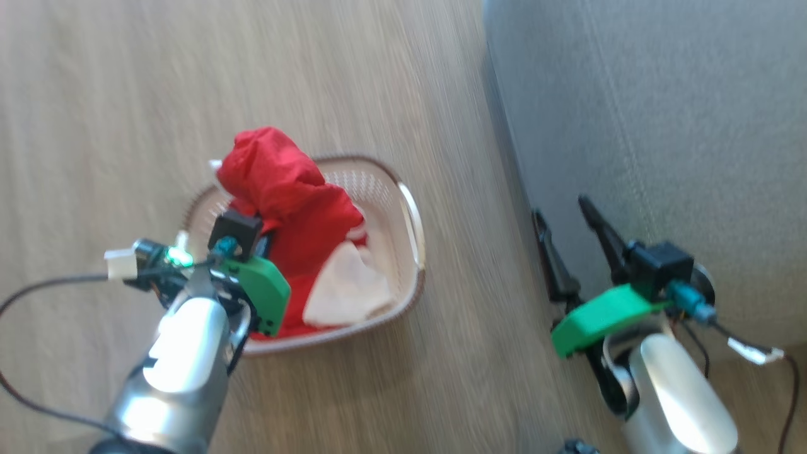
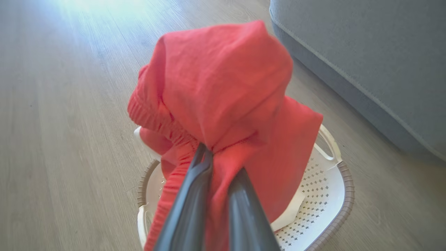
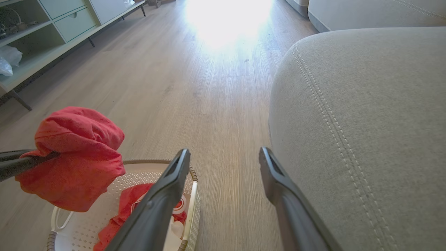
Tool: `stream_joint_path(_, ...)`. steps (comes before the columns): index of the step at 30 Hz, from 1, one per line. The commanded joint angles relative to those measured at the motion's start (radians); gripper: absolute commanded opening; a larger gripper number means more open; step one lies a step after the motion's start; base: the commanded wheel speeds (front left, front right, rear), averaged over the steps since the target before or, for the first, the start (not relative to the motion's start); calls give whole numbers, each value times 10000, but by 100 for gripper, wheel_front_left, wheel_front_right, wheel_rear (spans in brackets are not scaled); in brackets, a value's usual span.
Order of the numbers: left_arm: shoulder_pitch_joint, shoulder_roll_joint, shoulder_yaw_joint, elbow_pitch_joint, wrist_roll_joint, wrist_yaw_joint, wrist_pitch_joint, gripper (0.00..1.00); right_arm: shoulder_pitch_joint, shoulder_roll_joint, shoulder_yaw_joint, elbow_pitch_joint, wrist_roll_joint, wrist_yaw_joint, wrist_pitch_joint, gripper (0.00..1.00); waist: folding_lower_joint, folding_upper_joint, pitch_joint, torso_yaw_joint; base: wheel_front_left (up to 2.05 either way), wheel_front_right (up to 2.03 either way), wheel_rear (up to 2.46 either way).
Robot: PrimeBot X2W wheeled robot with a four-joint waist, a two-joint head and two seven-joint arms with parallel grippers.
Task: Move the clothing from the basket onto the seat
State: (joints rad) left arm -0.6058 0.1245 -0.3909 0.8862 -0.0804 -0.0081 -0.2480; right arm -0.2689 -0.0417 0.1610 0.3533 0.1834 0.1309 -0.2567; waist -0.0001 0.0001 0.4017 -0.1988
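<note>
The left gripper (image 2: 223,162) is clamped on a pinch of a red garment (image 2: 223,76). The garment balloons beyond the fingertips in a soft, crumpled bundle, lifted just above the basket (image 2: 345,195). Its ribbed elastic waistband (image 2: 153,118) trails down beside the fingers toward the rim. More clothing (image 3: 129,202), red with a white part, lies in the basket beneath the hand. The seat (image 2: 366,52) is grey woven upholstery with a rounded, double-stitched edge. It stands off to this gripper's right, across wood-grain floor (image 3: 195,87). The right gripper (image 3: 224,153) hangs spread and empty beside that edge.

Likely risks: the grip takes only a small fold (thin cloth, by the look), so the bundle could slide free onto the floor. The trailing fabric could also snag the light-looking perforated plastic basket and drag it.
</note>
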Motion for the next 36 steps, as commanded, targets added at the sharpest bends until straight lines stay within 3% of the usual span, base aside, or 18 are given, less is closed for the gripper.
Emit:
stream_joint_path(1, 345, 77, 468, -896, -192, 145, -136, 0, 355, -85, 156, -151, -110, -2, -51, 100, 1, -1, -1436, 602, 0, 0, 0)
stream_joint_path(14, 2553, -313, 1912, -4410, -574, 341, -137, 0, 1359, -85, 57, -485, -62, -2, -51, 100, 1, -1, -3579, 810, 0, 0, 0)
stream_joint_path(25, 3434, -699, 3232, -6745, -943, 53, -137, 0, 1837, -85, -204, -1057, -138, -2, -51, 100, 1, -1, -4167, 1131, 0, 0, 0)
stream_joint_path(36, 3613, -740, 3464, -8987, -1136, 158, -137, 0, 1934, -85, -211, -1088, -150, -2, -51, 100, 1, -1, -4385, 1240, 0, 0, 0)
